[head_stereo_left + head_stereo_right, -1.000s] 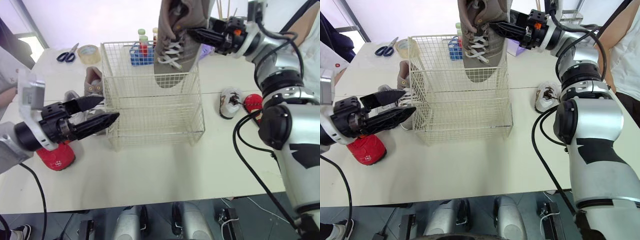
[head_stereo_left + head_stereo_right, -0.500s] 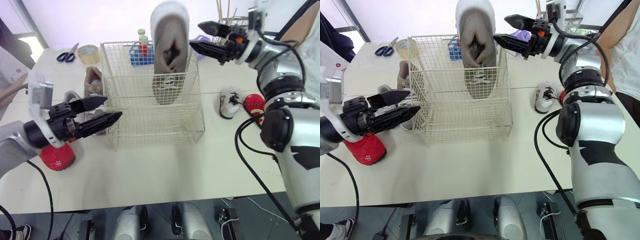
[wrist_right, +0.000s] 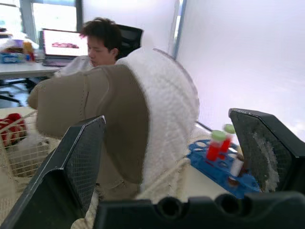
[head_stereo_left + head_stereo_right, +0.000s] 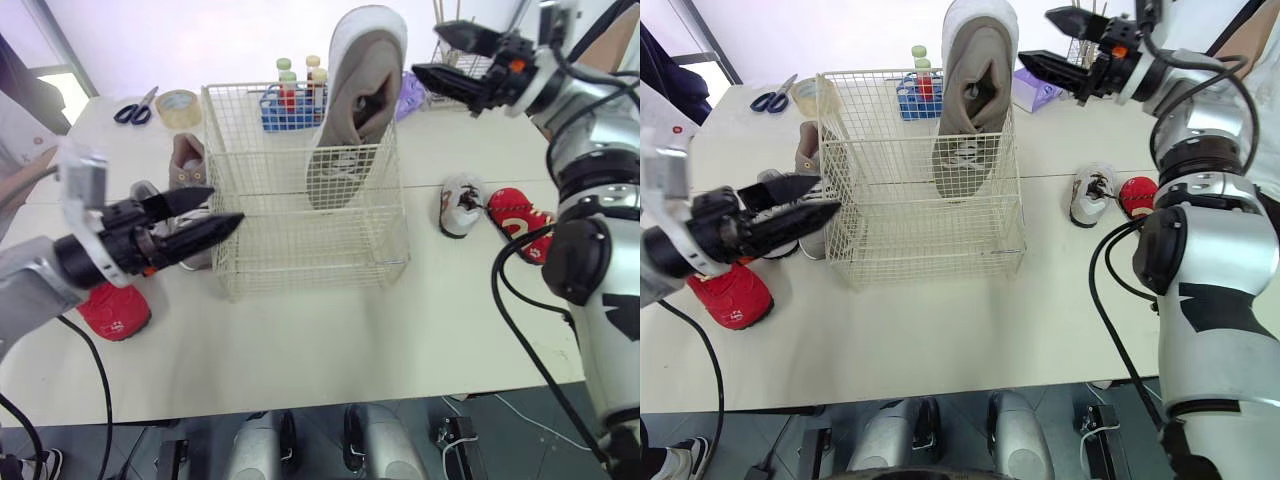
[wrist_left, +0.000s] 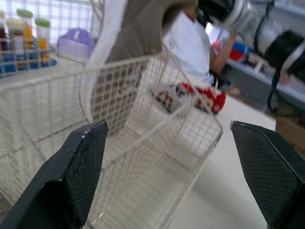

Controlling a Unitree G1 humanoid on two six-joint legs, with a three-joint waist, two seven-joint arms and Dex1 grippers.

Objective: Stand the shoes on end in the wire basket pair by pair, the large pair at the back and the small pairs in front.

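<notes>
**Counting Six Shoes and One Basket**

Counting one white wire basket [image 4: 310, 245]. Tallying six shoes in three kinds: two large grey suede ones, the basketed grey shoe [image 4: 360, 90] and the outside grey shoe [image 4: 186, 160]; two small white ones, the left white shoe [image 4: 805, 243] and the right white shoe [image 4: 458, 205]; two small red ones, the left red shoe [image 4: 112, 310] and the right red shoe [image 4: 522, 212]. Adding one pair of blue-handled scissors [image 4: 135, 105], one tan tape roll [image 4: 177, 102] and one blue bottle rack [image 4: 280, 112].
</notes>
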